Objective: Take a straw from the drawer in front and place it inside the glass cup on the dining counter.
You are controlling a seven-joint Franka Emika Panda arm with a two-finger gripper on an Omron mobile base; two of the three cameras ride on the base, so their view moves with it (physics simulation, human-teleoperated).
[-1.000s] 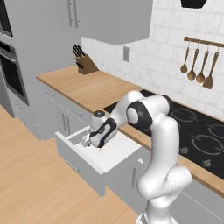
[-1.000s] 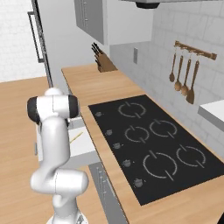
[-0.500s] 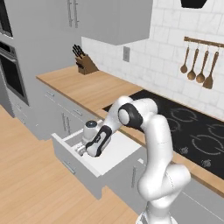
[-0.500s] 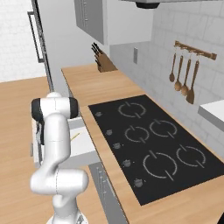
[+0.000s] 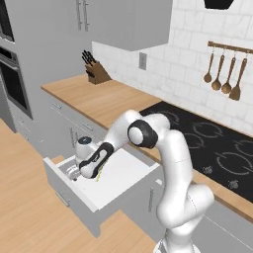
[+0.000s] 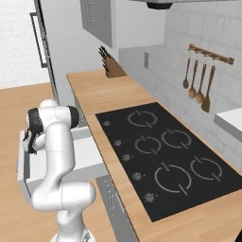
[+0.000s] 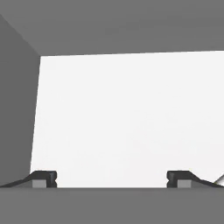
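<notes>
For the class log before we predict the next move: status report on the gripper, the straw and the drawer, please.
Gripper open, low inside the open drawer. Straw lying on the drawer floor beside the hand, not gripped. Nothing seen blocking it.

Matt white drawer [image 5: 123, 180] interior, light wooden worktop [image 5: 106, 99], glossy black cooktop [image 5: 207, 141].

White arm bent low and forward, claw [image 7: 111, 179] wide open, fingers well apart

We saw the drawer [image 5: 74, 190] light grey outside, white within; a pale yellow straw [image 5: 100, 174] beside our pincer.
</notes>
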